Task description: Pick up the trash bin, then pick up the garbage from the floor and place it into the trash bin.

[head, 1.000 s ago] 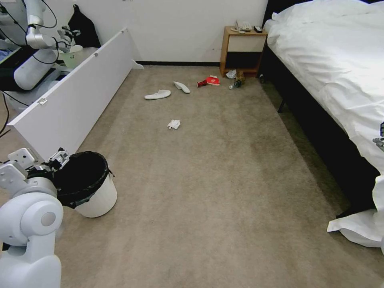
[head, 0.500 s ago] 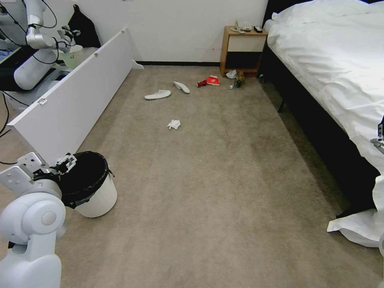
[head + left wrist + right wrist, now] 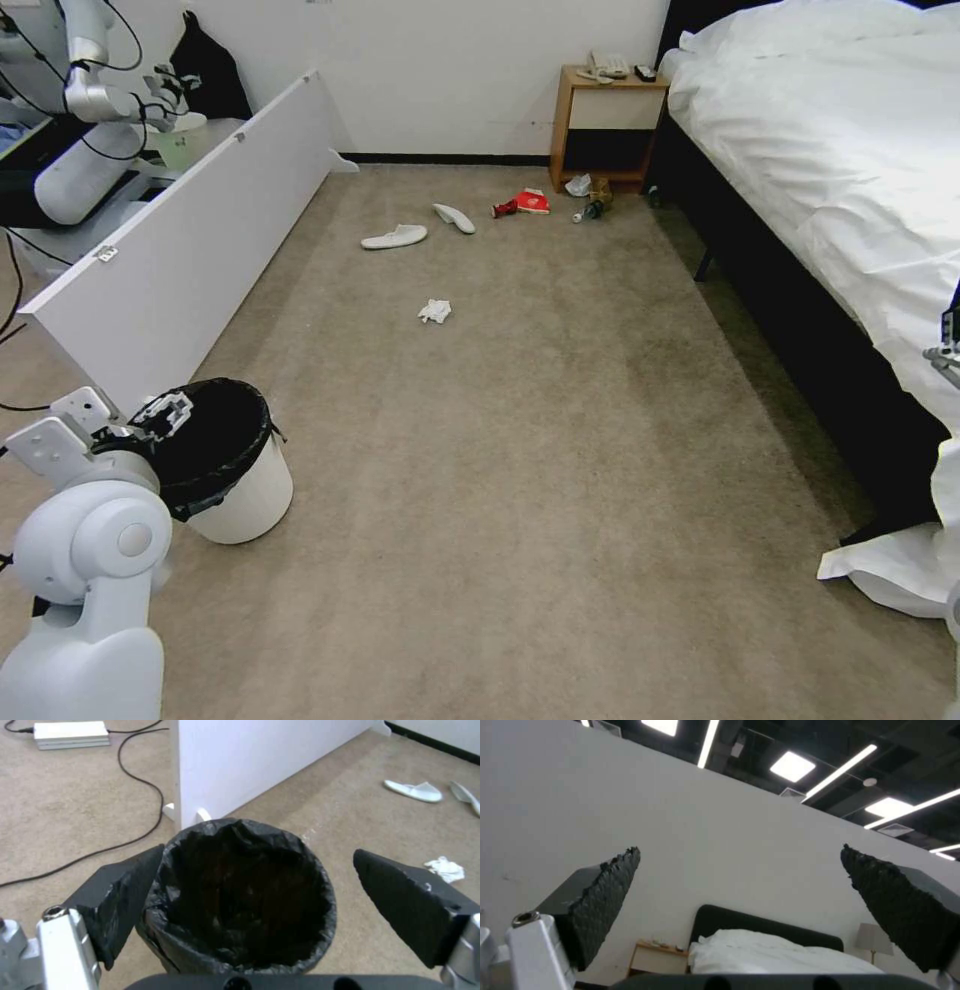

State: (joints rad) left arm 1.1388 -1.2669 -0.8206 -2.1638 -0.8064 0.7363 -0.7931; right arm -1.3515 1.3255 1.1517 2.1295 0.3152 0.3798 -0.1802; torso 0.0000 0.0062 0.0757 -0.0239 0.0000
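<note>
The trash bin [image 3: 240,485] is white with a black bag [image 3: 240,896] over its rim and stands on the floor [image 3: 520,480] at the near left. My left gripper [image 3: 168,408] hovers open over its left rim. In the left wrist view the gripper [image 3: 258,852] looks down into the bin's mouth with its fingers [image 3: 125,896] spread wider than it, holding nothing. Garbage lies farther off: a tissue [image 3: 434,311], two slippers [image 3: 394,237] [image 3: 454,217], red litter [image 3: 522,204] and a bottle [image 3: 588,209]. My right gripper [image 3: 740,850] is open, raised at the right edge [image 3: 945,345].
A long white panel [image 3: 180,240] stands on edge along the left, just behind the bin. A bed [image 3: 830,180] fills the right side, with a wooden nightstand [image 3: 605,120] by the far wall. Cables [image 3: 130,780] and a white box [image 3: 70,735] lie behind the panel.
My left arm has sunk a little and its gripper has moved closer over the bin's rim. The bin and the garbage have not moved.
</note>
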